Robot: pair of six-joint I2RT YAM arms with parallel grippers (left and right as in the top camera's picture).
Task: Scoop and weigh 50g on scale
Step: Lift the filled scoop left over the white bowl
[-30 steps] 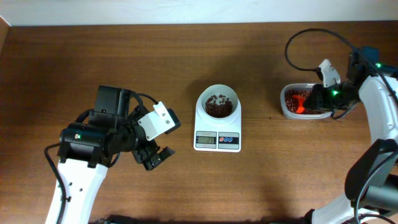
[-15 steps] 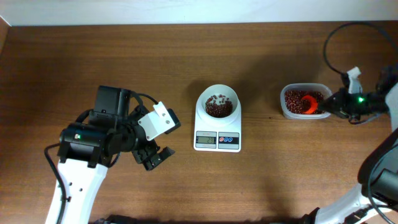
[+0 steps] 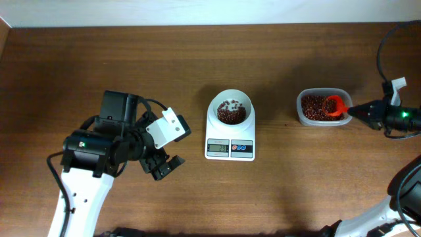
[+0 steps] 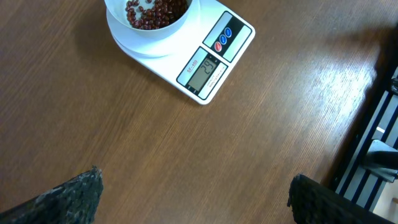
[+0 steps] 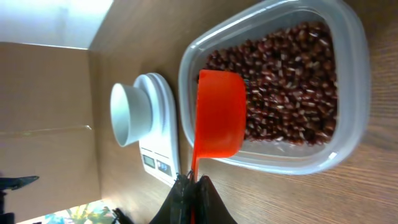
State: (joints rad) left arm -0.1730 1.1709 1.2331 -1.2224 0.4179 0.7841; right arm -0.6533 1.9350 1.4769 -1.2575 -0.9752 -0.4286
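Observation:
The white scale [image 3: 229,146] stands mid-table with a round white bowl [image 3: 230,110] of red beans on it. Its display [image 4: 203,73] is lit and reads 29. Right of it is the clear tub [image 3: 304,115] of red beans. My right gripper [image 3: 358,112] is shut on the handle of a red scoop [image 3: 335,105], whose cup hangs over the tub's right part. In the right wrist view the scoop [image 5: 219,118] lies above the beans, held by my right gripper [image 5: 193,186]. My left gripper [image 3: 164,168] rests open, left of the scale, nothing between its fingertips [image 4: 81,193].
The scale [image 5: 158,134] and bowl [image 5: 127,115] show beyond the tub [image 5: 348,81] in the right wrist view. Bare brown wood lies between the scale and tub. The table's front edge [image 4: 367,124] and a dark frame sit at the right of the left wrist view.
My right gripper has drawn back to the right with the scoop, from over the tub's middle to its right side. The left arm has not moved.

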